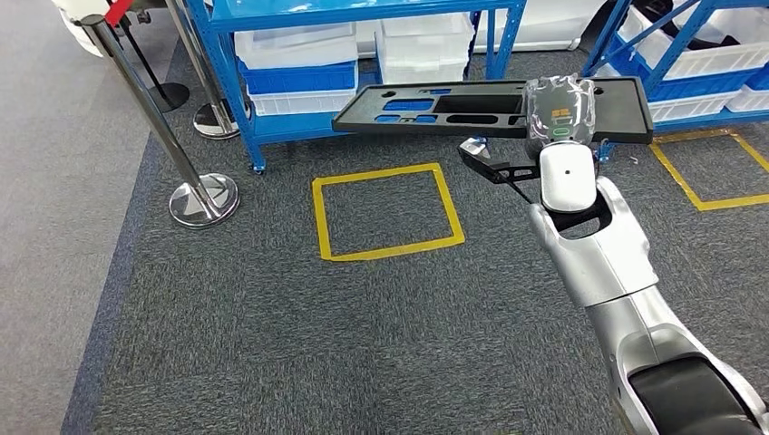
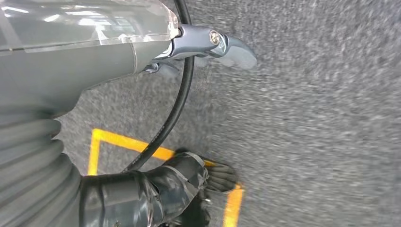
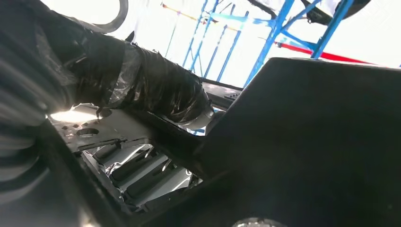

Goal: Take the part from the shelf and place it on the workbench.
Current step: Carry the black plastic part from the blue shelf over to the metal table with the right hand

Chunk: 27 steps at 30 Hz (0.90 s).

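The part [image 1: 435, 107] is a long, flat black panel with several cut-outs. My right hand [image 1: 559, 111] grips it near its right end and holds it level above the carpet, in front of the blue shelf [image 1: 299, 54]. In the right wrist view the black-taped thumb of my right hand [image 3: 142, 90] lies over the edge of the part [image 3: 307, 142], whose dark surface spreads out beyond it. My left hand [image 2: 142, 56] hangs over the grey carpet, its fingers apart and nothing in them.
White and blue bins stand on the blue shelf. A second blue shelf [image 1: 689, 54] stands at the right. Yellow taped squares [image 1: 387, 210] mark the carpet below the part and at the right [image 1: 716, 172]. Chrome stanchion posts [image 1: 204, 198] stand at the left.
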Each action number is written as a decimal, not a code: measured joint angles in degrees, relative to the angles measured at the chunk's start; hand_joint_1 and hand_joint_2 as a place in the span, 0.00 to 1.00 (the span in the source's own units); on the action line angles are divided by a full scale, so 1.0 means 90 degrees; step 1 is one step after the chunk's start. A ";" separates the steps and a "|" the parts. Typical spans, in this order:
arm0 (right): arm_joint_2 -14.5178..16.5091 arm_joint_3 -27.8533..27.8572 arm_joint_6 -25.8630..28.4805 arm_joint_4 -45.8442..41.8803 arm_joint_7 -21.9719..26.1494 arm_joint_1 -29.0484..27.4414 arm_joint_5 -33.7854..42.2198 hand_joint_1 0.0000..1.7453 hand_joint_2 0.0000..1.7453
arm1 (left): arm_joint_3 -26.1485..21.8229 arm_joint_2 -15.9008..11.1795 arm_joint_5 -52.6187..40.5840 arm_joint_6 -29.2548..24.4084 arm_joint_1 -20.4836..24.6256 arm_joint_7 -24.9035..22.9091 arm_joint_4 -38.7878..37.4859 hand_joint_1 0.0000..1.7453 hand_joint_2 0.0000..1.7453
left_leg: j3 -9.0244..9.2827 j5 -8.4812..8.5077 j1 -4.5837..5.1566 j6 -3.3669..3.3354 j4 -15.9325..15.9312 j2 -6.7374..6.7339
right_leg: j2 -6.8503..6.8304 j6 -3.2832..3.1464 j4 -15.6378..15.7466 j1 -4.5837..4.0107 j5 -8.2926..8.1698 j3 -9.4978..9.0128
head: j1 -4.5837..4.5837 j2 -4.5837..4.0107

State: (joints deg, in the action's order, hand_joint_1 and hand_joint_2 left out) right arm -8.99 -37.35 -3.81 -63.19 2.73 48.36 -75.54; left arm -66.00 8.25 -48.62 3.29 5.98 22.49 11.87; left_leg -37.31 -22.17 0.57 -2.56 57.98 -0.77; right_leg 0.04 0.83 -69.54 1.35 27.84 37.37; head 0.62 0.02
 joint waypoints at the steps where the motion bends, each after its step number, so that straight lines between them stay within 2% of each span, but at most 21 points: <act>1: 0.0001 0.0000 0.0002 -0.0005 0.0000 -0.0001 0.0001 1.00 1.00 | -0.0005 -0.0001 -0.0002 -0.0001 0.0001 -0.0001 0.0001 0.00 1.00 | -0.0103 0.0037 0.0003 0.0034 0.0071 0.0002 | 0.0002 -0.0010 0.0426 -0.0011 0.0044 -0.0296 | -0.0001 0.0000; 3: 0.0001 0.0000 0.0004 -0.0012 0.0001 -0.0008 0.0002 1.00 1.00 | -0.0017 -0.0003 -0.0003 -0.0003 -0.0002 -0.0001 0.0003 0.00 1.00 | -0.0201 0.0126 0.0006 0.0100 0.0136 0.0007 | 0.0017 -0.0068 0.0931 -0.0051 0.0224 -0.0593 | -0.0003 0.0000; 5: -0.0004 0.0000 0.0003 -0.0013 0.0001 -0.0007 0.0002 1.00 1.00 | -0.0032 -0.0004 -0.0004 -0.0007 -0.0015 -0.0001 0.0004 0.00 1.00 | -0.0239 0.0232 -0.0004 0.0165 0.0125 0.0018 | 0.0024 -0.0162 0.0996 -0.0075 0.0147 -0.0564 | -0.0002 0.0000; 6: -0.0004 0.0000 0.0001 -0.0013 0.0001 0.0006 0.0002 1.00 1.00 | -0.0040 -0.0006 -0.0005 -0.0009 -0.0021 -0.0001 0.0004 0.00 1.00 | -0.0287 0.0198 -0.0018 0.0197 0.0152 0.0028 | 0.0017 -0.0211 0.1020 -0.0072 0.0082 -0.0516 | -0.0002 0.0000; 7: -0.0001 0.0000 -0.0001 -0.0015 0.0001 0.0023 0.0002 1.00 1.00 | -0.0047 -0.0006 -0.0007 -0.0011 -0.0026 -0.0001 0.0004 0.00 1.00 | -0.0355 0.0038 -0.0030 0.0228 0.0259 0.0038 | 0.0007 -0.0269 0.1039 -0.0067 -0.0005 -0.0443 | -0.0003 0.0000; 8: 0.0006 0.0000 -0.0002 -0.0016 0.0002 0.0042 0.0002 1.00 1.00 | -0.0053 -0.0004 -0.0011 -0.0012 -0.0031 0.0000 0.0004 0.00 1.00 | -0.0441 -0.0242 -0.0042 0.0255 0.0484 0.0048 | -0.0001 -0.0317 0.1057 -0.0058 -0.0099 -0.0354 | -0.0004 0.0000; 10: 0.0017 0.0000 -0.0007 -0.0018 0.0002 0.0075 0.0002 1.00 1.00 | -0.0058 0.0002 -0.0016 -0.0008 -0.0030 0.0000 0.0004 0.00 1.00 | -0.0609 -0.0926 -0.0066 0.0291 0.1240 0.0054 | -0.0004 -0.0367 0.1058 -0.0074 -0.0277 -0.0155 | -0.0005 0.0000; 11: 0.0020 0.0000 -0.0009 -0.0015 0.0001 0.0079 0.0002 1.00 1.00 | -0.0060 0.0003 -0.0018 -0.0007 -0.0031 0.0000 0.0004 0.00 1.00 | -0.0648 -0.1127 -0.0074 0.0301 0.1642 0.0055 | -0.0004 -0.0370 0.1056 -0.0084 -0.0366 -0.0043 | -0.0005 0.0000; 12: 0.0020 0.0000 -0.0010 -0.0010 0.0001 0.0080 0.0002 1.00 1.00 | -0.0064 0.0001 -0.0018 -0.0007 -0.0030 0.0001 0.0004 0.00 1.00 | -0.0625 -0.1172 -0.0078 0.0299 0.1926 0.0057 | -0.0004 -0.0370 0.1053 -0.0094 -0.0455 0.0070 | -0.0005 0.0000; 13: 0.0020 0.0000 -0.0011 -0.0005 0.0001 0.0079 0.0002 1.00 1.00 | -0.0067 -0.0001 -0.0018 -0.0007 -0.0028 0.0002 0.0004 0.00 1.00 | -0.0514 -0.1073 -0.0075 0.0284 0.2032 0.0059 | -0.0002 -0.0366 0.1049 -0.0101 -0.0545 0.0187 | -0.0005 0.0000; 14: 0.0021 0.0000 -0.0011 -0.0001 0.0002 0.0078 0.0002 1.00 1.00 | -0.0070 -0.0004 -0.0019 -0.0007 -0.0024 0.0004 0.0004 0.00 1.00 | -0.0294 -0.0897 -0.0068 0.0255 0.1918 0.0063 | 0.0003 -0.0357 0.1045 -0.0104 -0.0638 0.0302 | -0.0005 0.0000; 15: 0.0021 0.0000 -0.0010 0.0001 0.0002 0.0078 0.0002 1.00 1.00 | -0.0071 -0.0010 -0.0020 -0.0006 -0.0016 0.0008 0.0004 0.00 1.00 | 0.0031 -0.0754 -0.0050 0.0215 0.1592 0.0069 | 0.0008 -0.0344 0.1042 -0.0103 -0.0725 0.0399 | -0.0006 0.0000; 17: 0.0020 0.0000 -0.0008 0.0000 0.0001 0.0077 0.0003 1.00 1.00 | -0.0071 -0.0025 -0.0028 -0.0004 0.0008 0.0031 0.0010 0.00 1.00 | 0.0816 -0.0847 0.0002 0.0135 0.0586 0.0081 | 0.0006 -0.0290 0.1049 -0.0095 -0.0884 0.0523 | -0.0006 0.0000; 18: 0.0019 0.0000 -0.0007 0.0001 0.0000 0.0077 0.0004 1.00 1.00 | -0.0072 -0.0035 -0.0037 -0.0002 0.0018 0.0052 0.0014 0.00 1.00 | 0.1069 -0.0957 0.0031 0.0104 0.0198 0.0086 | -0.0004 -0.0256 0.1074 -0.0081 -0.0959 0.0538 | -0.0005 0.0000; 19: 0.0019 0.0000 -0.0007 0.0002 0.0000 0.0078 0.0004 1.00 1.00 | -0.0072 -0.0043 -0.0047 -0.0002 0.0026 0.0073 0.0019 0.00 1.00 | 0.1203 -0.1046 0.0052 0.0073 -0.0060 0.0087 | -0.0013 -0.0215 0.1114 -0.0065 -0.1038 0.0540 | -0.0011 0.0000; 21: 0.0015 0.0000 -0.0009 0.0008 0.0000 0.0082 0.0005 1.00 1.00 | -0.0075 -0.0049 -0.0064 -0.0002 0.0033 0.0096 0.0023 0.00 1.00 | 0.1171 -0.0914 0.0058 0.0007 -0.0211 0.0063 | -0.0016 -0.0145 0.1222 -0.0043 -0.1167 0.0530 | -0.0018 0.0000; 22: 0.0010 -0.0001 -0.0010 0.0012 0.0000 0.0087 0.0005 1.00 1.00 | -0.0077 -0.0049 -0.0067 -0.0003 0.0038 0.0095 0.0024 0.00 1.00 | 0.1143 -0.0817 0.0046 -0.0033 -0.0278 0.0042 | -0.0011 -0.0117 0.1213 -0.0043 -0.1092 0.0552 | -0.0024 0.0000; 24: -0.0003 -0.0002 -0.0011 0.0021 0.0000 0.0102 0.0005 1.00 1.00 | -0.0082 -0.0049 -0.0069 -0.0004 0.0039 0.0089 0.0024 0.00 1.00 | 0.1013 -0.0591 0.0014 -0.0091 -0.0364 0.0004 | -0.0004 -0.0072 0.0832 -0.0043 -0.0534 0.0662 | -0.0017 0.0000; 25: -0.0007 -0.0002 -0.0011 0.0026 0.0000 0.0108 0.0005 1.00 1.00 | -0.0084 -0.0049 -0.0069 -0.0004 0.0036 0.0086 0.0024 0.00 1.00 | 0.0915 -0.0509 0.0015 -0.0106 -0.0370 -0.0002 | -0.0004 -0.0043 0.0449 -0.0036 -0.0173 0.0743 | -0.0016 0.0000; 26: -0.0012 -0.0002 -0.0011 0.0035 0.0000 0.0110 0.0005 1.00 1.00 | -0.0087 -0.0049 -0.0067 -0.0004 0.0033 0.0086 0.0024 0.00 1.00 | 0.0805 -0.0427 0.0014 -0.0106 -0.0360 -0.0008 | -0.0004 -0.0011 0.0008 -0.0024 0.0077 0.0819 | -0.0012 0.0000; 27: -0.0017 -0.0002 -0.0011 0.0046 0.0000 0.0108 0.0005 1.00 1.00 | -0.0089 -0.0049 -0.0063 -0.0003 0.0030 0.0089 0.0024 0.00 1.00 | 0.0695 -0.0356 0.0013 -0.0094 -0.0342 -0.0016 | -0.0006 0.0019 -0.0380 -0.0008 0.0126 0.0866 | -0.0012 0.0000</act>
State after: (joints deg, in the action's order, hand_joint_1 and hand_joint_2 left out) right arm -9.15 -37.38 -3.91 -62.78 2.73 49.34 -75.49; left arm -66.80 7.80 -49.19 3.27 6.25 23.29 12.09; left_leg -31.05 -25.38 0.68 -3.40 54.90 -0.91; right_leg -0.01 1.00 -72.96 1.28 28.98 45.17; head 0.51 0.02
